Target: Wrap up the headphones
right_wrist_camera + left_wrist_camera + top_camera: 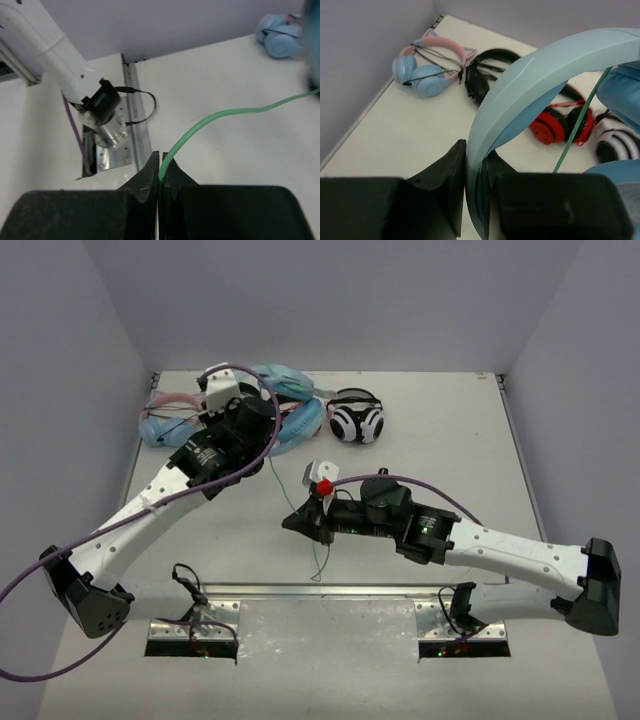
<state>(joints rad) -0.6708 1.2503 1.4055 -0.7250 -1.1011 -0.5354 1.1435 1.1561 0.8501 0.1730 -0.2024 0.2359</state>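
The light-blue headphones are at the back left, lifted by my left gripper. In the left wrist view the left gripper is shut on the blue headband, with a padded ear cup at the right. The thin pale-green cable hangs from the headphones and runs toward the table's front. My right gripper is near the table's middle. In the right wrist view it is shut on the cable, which arcs away to the right.
A pale-blue pair with a pink cat-ear headband lies at the back left corner. A white-and-black pair lies at the back middle. The left wrist view also shows a black pair and a red pair. A metal rail lines the near edge.
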